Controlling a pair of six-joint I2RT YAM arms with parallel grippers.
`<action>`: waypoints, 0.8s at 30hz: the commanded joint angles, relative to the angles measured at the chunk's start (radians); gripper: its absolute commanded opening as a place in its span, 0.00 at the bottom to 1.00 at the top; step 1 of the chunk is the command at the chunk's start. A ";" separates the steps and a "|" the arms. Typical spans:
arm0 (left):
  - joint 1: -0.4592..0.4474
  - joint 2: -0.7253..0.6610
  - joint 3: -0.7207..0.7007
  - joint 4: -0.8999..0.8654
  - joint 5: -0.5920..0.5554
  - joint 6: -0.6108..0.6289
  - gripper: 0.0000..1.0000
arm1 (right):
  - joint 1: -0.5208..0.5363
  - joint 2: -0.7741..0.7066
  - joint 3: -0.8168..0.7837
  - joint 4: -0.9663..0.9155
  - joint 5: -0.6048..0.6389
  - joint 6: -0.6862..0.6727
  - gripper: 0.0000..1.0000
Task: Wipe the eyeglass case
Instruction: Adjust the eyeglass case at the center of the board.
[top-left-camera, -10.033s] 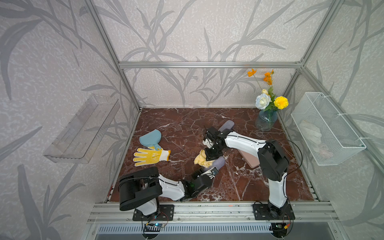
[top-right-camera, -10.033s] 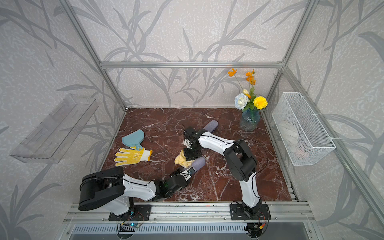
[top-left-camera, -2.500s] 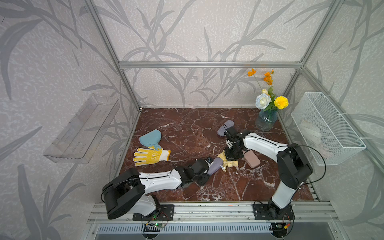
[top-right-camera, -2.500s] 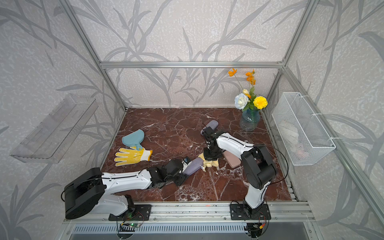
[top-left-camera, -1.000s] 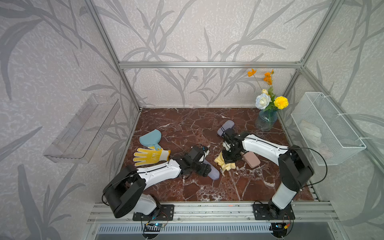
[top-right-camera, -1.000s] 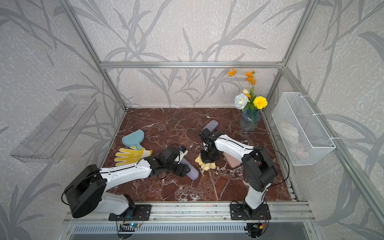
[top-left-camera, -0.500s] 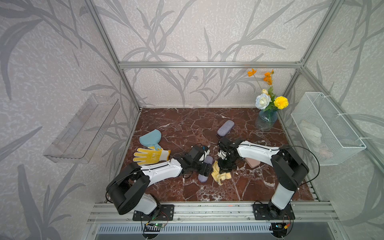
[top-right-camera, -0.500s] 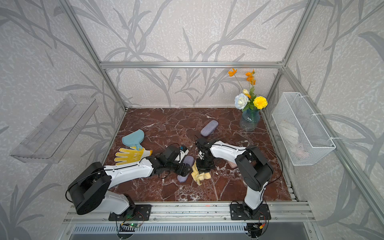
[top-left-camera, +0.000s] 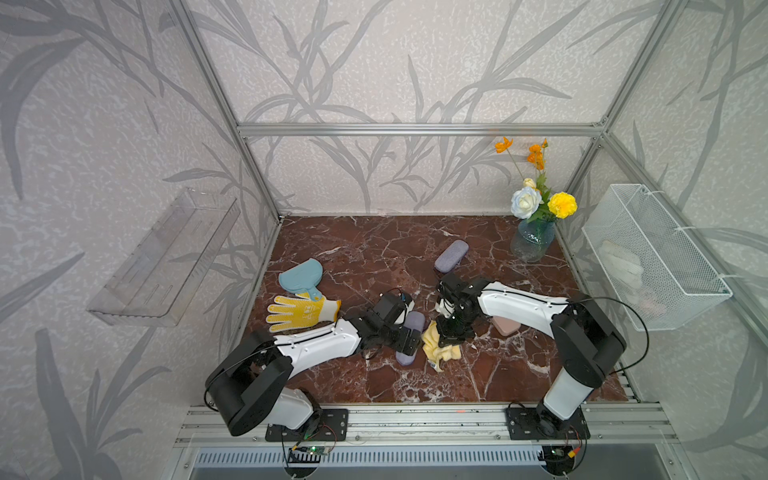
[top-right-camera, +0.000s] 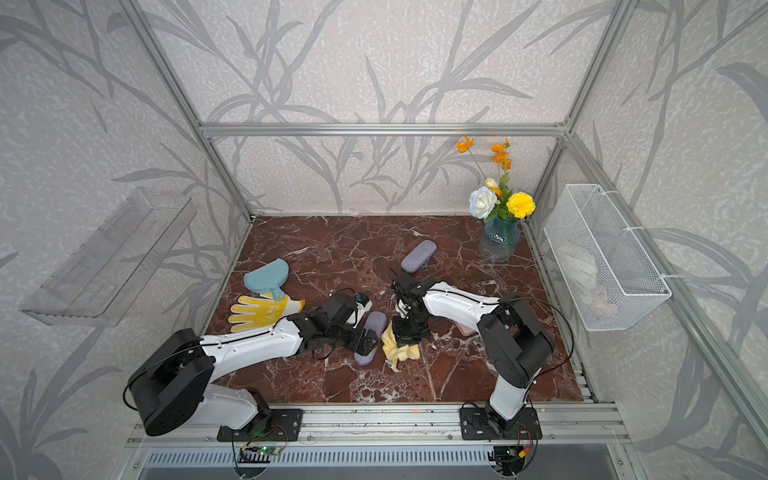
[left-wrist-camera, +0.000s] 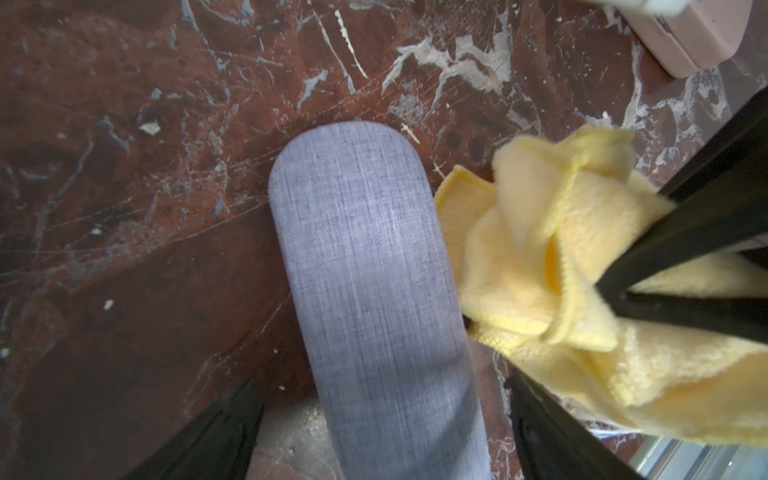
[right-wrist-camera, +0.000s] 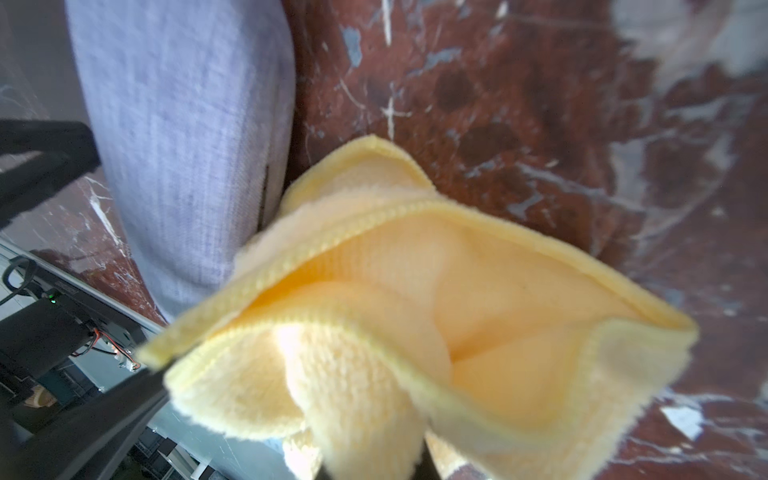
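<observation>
Case (top-left-camera: 415, 323) runs front-to-back (apparently lying flat).

Red-brown marble floor (top-left-camera: 374, 249), grey leaf-patterned walls (top-left-camera: 395, 62), aluminium frame (top-left-camera: 415, 129), clear wall shelf (top-left-camera: 166, 257), white wire basket (top-left-camera: 685, 253)

The eyeglass case (top-left-camera: 415, 325) lies at the middle front of the surface (top-left-camera: 374, 249), the cloth (top-left-camera: 436, 355) against its right side. A second eyeglass case (top-left-camera: 451, 255) lies behind them, a third case (top-left-camera: 505, 328) right of the cloth. The vase (top-left-camera: 532, 243) stands in the back right corner. At the left lies the glove (top-left-camera: 301, 312), the dustpan just behind it.
</observation>
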 joint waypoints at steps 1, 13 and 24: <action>-0.015 -0.024 -0.033 0.020 -0.030 -0.018 0.93 | -0.013 -0.018 0.001 -0.027 0.005 -0.024 0.00; -0.105 0.010 -0.055 0.018 -0.148 0.022 0.82 | -0.013 -0.010 -0.025 0.020 -0.034 0.002 0.00; -0.172 -0.022 -0.131 0.123 -0.287 0.135 0.71 | -0.016 -0.012 -0.024 0.011 -0.025 -0.009 0.00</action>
